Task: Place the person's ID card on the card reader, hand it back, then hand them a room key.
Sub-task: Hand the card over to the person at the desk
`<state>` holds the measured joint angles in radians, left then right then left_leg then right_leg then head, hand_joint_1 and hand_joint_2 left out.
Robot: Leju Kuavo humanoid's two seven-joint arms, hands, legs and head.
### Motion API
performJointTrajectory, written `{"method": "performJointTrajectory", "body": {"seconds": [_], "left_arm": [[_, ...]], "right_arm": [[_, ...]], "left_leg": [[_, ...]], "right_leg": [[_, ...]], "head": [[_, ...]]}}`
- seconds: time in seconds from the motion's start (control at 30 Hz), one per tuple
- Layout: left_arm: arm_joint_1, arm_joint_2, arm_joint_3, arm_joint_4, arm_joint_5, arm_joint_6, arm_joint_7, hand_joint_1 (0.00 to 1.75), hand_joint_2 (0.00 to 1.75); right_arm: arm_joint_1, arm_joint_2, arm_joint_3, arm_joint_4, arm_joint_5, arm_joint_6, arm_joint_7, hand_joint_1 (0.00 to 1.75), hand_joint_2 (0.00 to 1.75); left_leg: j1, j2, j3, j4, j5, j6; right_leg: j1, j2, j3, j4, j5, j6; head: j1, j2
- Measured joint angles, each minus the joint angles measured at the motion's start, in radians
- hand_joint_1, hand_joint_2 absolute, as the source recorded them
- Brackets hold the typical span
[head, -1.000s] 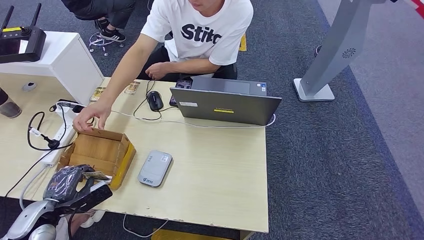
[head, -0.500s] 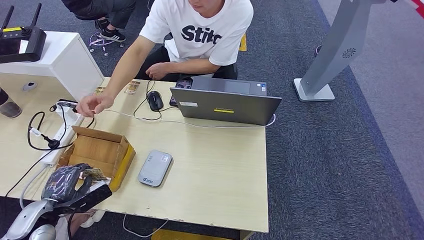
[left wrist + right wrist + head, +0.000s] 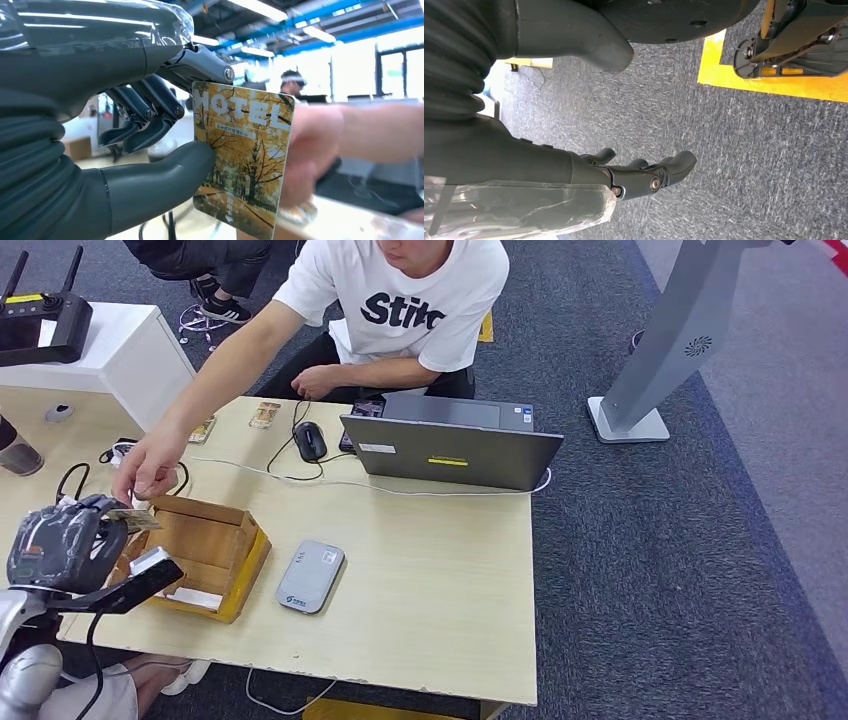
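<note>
My left hand point(image 3: 62, 543) is raised above the table's left side and pinches a room key card point(image 3: 131, 519) between thumb and finger. In the left wrist view the room key card point(image 3: 241, 160) is yellow with autumn trees and the word HOTEL, and my left hand point(image 3: 150, 125) grips its edge. The person's hand point(image 3: 143, 470) reaches toward the card and looks to touch its far end. A grey card reader point(image 3: 311, 576) lies flat on the table. My right hand point(image 3: 644, 175) hangs over the carpet, fingers slack, holding nothing.
An open cardboard box point(image 3: 205, 545) sits beside my left hand with a white card inside. A grey laptop point(image 3: 450, 445), a black mouse point(image 3: 310, 441), cables and a power strip point(image 3: 90, 510) crowd the table's far side. Two cards point(image 3: 264, 415) lie near the person.
My left hand rose from the table's near edge and moved away from me with the key card. The person's hand left the box, drew back, then came down to the card.
</note>
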<state>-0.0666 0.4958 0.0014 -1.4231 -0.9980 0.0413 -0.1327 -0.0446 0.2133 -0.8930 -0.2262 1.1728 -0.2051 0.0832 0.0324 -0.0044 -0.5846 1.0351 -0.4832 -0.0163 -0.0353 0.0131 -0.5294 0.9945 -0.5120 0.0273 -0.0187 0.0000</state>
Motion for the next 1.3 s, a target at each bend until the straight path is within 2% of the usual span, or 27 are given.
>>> {"method": "performJointTrajectory", "body": {"seconds": [0.17,0.2,0.3,0.33,0.5,0.63,0.77,0.87,1.0,1.1,1.17,1.23,1.3], "left_arm": [[-0.069,0.014,0.002,-0.002,-0.008,-0.011,0.023,1.75,1.75],[-0.083,0.014,0.002,-0.001,-0.001,-0.018,0.025,1.52,1.75],[-0.118,0.012,0.002,0.01,0.011,-0.029,0.026,0.21,1.75],[-0.129,0.008,0.001,0.017,0.014,-0.028,0.026,0.0,1.75],[-0.162,-0.036,-0.001,0.031,0.04,0.019,0.04,0.0,1.75],[-0.139,-0.07,0.0,0.014,0.089,0.099,0.039,0.0,1.75],[-0.029,-0.123,0.044,-0.067,0.209,0.199,-0.039,0.0,1.75],[0.096,-0.207,0.127,-0.147,0.372,0.194,-0.17,0.0,1.75],[0.219,-0.361,0.275,-0.213,0.494,0.108,-0.302,0.0,1.75],[0.267,-0.493,0.418,-0.217,0.506,-0.052,-0.338,0.0,1.75],[0.272,-0.571,0.537,-0.187,0.452,-0.157,-0.36,0.0,1.75],[0.258,-0.637,0.673,-0.129,0.387,-0.225,-0.381,0.0,1.75],[0.23,-0.694,0.815,-0.055,0.364,-0.307,-0.362,0.0,1.75]], "right_arm": [[-0.001,0.001,0.0,0.0,0.014,0.0,0.0,0.0,1.75],[-0.001,0.001,0.0,0.0,0.016,0.0,0.0,0.0,1.75],[-0.001,0.003,0.0,0.0,0.022,0.0,-0.001,0.0,1.75],[-0.002,0.003,0.0,0.0,0.024,0.0,-0.002,0.0,1.75],[-0.004,0.005,0.0,0.0,0.025,-0.002,-0.011,0.0,1.75],[-0.005,0.005,-0.002,0.0,0.019,-0.009,-0.016,0.0,1.75],[-0.004,0.006,-0.01,0.0,0.013,-0.015,-0.013,0.0,1.75],[-0.001,0.007,-0.02,0.001,0.012,-0.018,-0.01,0.0,1.75],[0.0,0.012,-0.035,0.001,0.005,-0.029,-0.013,0.0,1.75],[0.0,0.017,-0.05,0.0,0.0,-0.035,-0.025,0.0,1.75],[0.0,0.019,-0.058,0.0,0.002,-0.035,-0.03,0.0,1.75],[0.0,0.021,-0.065,0.0,0.01,-0.036,-0.028,0.0,1.75],[0.0,0.021,-0.07,0.0,0.024,-0.036,-0.023,0.0,1.75]], "left_leg": [[0.0,0.0,0.0,0.0,0.0,0.0],[0.0,0.0,0.0,0.0,0.0,0.0],[0.0,0.0,0.0,0.0,0.0,0.0],[0.0,0.0,0.0,0.0,0.0,0.0],[0.0,0.0,0.0,0.0,0.0,0.0],[0.0,0.001,0.0,0.0,0.0,0.0],[-0.001,0.002,0.0,0.0,-0.001,0.0],[-0.001,0.003,0.0,0.0,-0.002,0.0],[-0.001,0.003,-0.001,0.0,-0.003,0.001],[-0.001,0.003,-0.001,0.0,-0.003,0.001],[-0.001,0.003,-0.001,0.0,-0.003,0.001],[-0.001,0.003,0.0,0.0,-0.003,0.001],[-0.001,0.002,0.0,0.0,-0.003,0.001]], "right_leg": [[0.0,0.0,0.0,0.0,0.0,0.0],[0.0,0.0,0.0,0.0,0.0,0.0],[0.0,0.0,0.0,0.0,0.0,0.0],[0.0,0.0,0.0,0.0,0.0,0.0],[0.0,0.0,0.0,0.0,0.0,0.0],[0.0,0.001,0.0,0.0,0.0,0.0],[0.0,0.003,0.0,0.0,0.0,0.0],[0.0,0.003,-0.001,-0.001,-0.001,0.0],[-0.001,0.003,0.0,-0.001,-0.002,0.001],[0.0,0.002,0.0,-0.001,-0.002,0.001],[0.0,0.002,0.0,-0.001,-0.002,0.001],[0.0,0.002,0.001,-0.001,-0.001,0.001],[0.0,0.001,0.001,-0.001,-0.002,0.001]], "head": [[0.0,0.0],[0.0,0.0],[0.0,0.0],[0.0,0.0],[0.0,0.0],[0.0,0.0],[0.0,0.0],[0.0,0.0],[0.0,0.0],[0.0,0.0],[0.0,0.0],[0.0,0.0],[0.0,0.0]]}}
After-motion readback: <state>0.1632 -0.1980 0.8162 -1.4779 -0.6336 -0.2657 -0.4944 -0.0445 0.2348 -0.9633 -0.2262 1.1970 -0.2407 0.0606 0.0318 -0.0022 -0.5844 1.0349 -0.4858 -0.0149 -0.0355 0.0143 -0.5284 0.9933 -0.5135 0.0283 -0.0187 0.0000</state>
